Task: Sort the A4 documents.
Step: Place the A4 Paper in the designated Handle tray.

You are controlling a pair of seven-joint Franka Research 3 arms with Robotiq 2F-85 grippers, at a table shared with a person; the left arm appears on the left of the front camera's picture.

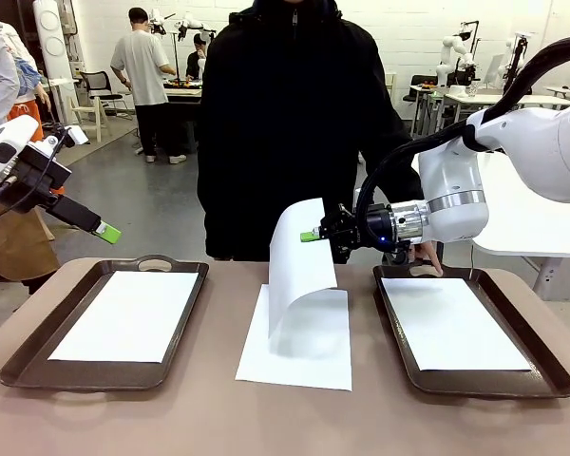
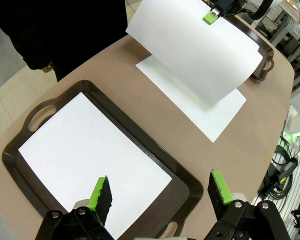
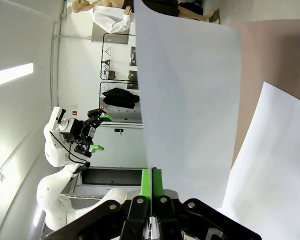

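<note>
Both trays (image 1: 24,366) hold documents (image 1: 123,315), with more on the table (image 1: 199,418) between.

Far part of the flat middle sheet (image 1: 294,369) behind the curled sheet (image 1: 299,256).

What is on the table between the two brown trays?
In the front view, a white sheet lies flat on the table there. A second sheet curls up over it, pinched at its right edge by the right gripper.
</note>
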